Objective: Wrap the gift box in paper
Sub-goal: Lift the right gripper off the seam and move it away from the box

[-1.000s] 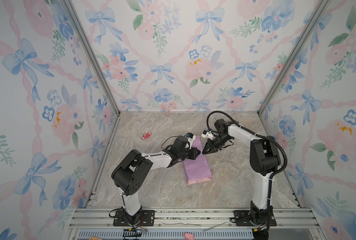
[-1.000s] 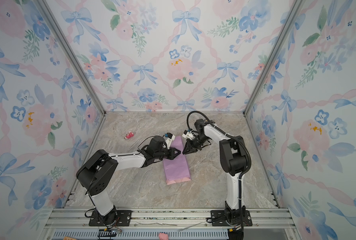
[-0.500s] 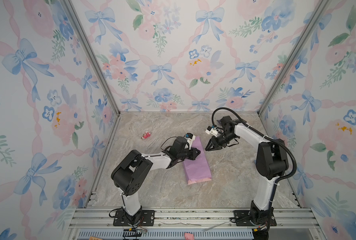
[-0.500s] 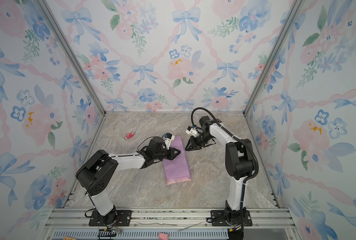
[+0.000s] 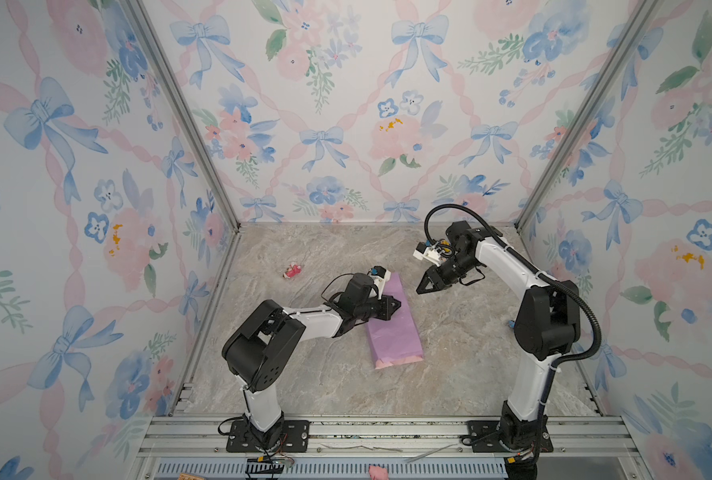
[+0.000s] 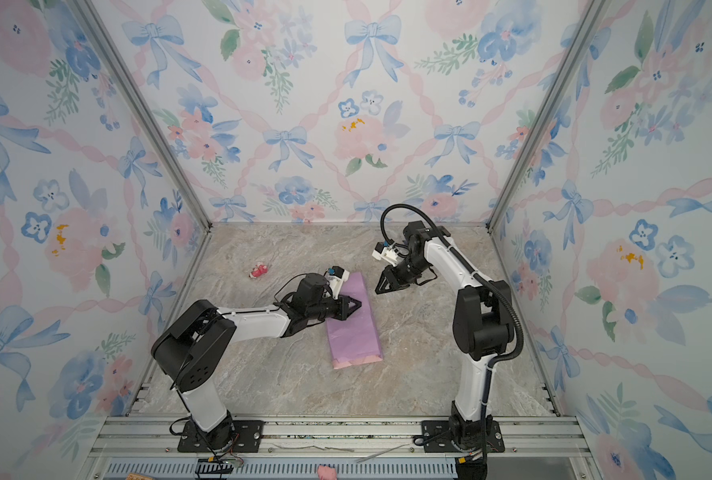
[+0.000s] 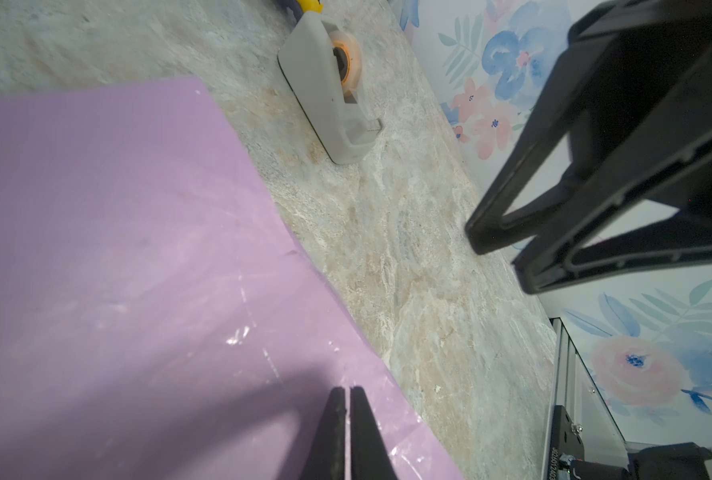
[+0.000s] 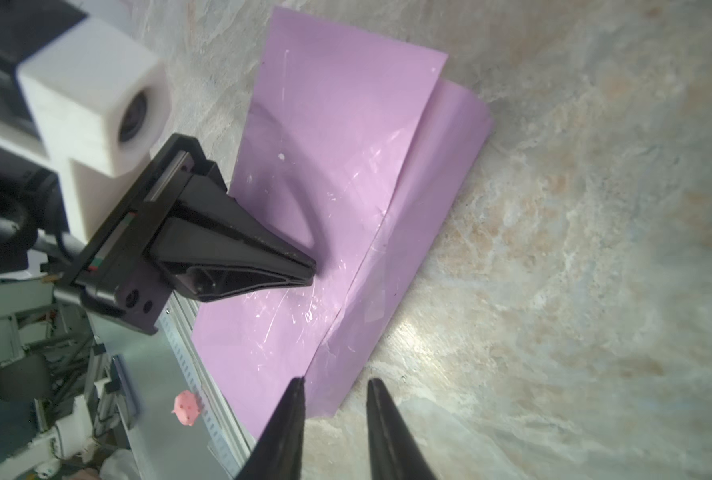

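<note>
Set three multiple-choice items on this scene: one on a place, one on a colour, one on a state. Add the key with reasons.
1. The tips of the left gripper are:
A) over the paper
B) far from it
C) beneath it

2. The paper's upward face is:
A) green
B) lilac
C) navy

3. The right gripper is:
A) shut on the paper
B) shut, empty
C) open, empty

Key:
1 A: in both top views its tips lie over the sheet.
2 B: every view shows lilac.
3 C: the right wrist view shows a clear gap between its fingers, which hold nothing.
</note>
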You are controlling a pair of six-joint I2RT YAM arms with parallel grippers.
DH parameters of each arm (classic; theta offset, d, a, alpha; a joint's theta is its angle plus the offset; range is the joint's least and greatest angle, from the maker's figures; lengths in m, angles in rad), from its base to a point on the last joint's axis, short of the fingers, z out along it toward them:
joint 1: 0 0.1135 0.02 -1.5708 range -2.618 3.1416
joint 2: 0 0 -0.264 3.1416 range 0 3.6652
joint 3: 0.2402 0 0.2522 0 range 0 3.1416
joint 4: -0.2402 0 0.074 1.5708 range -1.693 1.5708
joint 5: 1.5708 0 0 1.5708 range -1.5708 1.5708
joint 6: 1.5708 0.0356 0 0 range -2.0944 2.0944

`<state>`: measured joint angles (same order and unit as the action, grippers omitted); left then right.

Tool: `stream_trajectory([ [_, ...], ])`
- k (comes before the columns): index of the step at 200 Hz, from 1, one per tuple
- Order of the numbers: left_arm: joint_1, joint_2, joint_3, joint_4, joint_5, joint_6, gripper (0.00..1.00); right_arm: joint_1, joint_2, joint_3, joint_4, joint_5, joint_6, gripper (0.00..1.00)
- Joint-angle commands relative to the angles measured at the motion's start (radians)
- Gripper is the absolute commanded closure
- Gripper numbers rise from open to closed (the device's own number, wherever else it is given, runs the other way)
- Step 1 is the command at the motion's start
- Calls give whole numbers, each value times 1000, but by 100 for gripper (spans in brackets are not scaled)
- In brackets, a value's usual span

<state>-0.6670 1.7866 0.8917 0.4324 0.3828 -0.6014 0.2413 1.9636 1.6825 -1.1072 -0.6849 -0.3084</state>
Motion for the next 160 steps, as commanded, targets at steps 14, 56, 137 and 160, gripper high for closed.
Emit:
stream_trajectory([
  [14,18,59,-53,-149,-44,29,92,-21,-100,-188,278,-30,218,54],
  [56,20,61,-40,-158,-45,34,92,1,-225,-405,483,-2,387,50],
  [137,19,67,-21,-175,-46,47,93,85,-128,-437,566,-64,471,51],
  [160,20,69,-16,-179,-46,50,93,92,-132,-456,560,-34,479,52],
])
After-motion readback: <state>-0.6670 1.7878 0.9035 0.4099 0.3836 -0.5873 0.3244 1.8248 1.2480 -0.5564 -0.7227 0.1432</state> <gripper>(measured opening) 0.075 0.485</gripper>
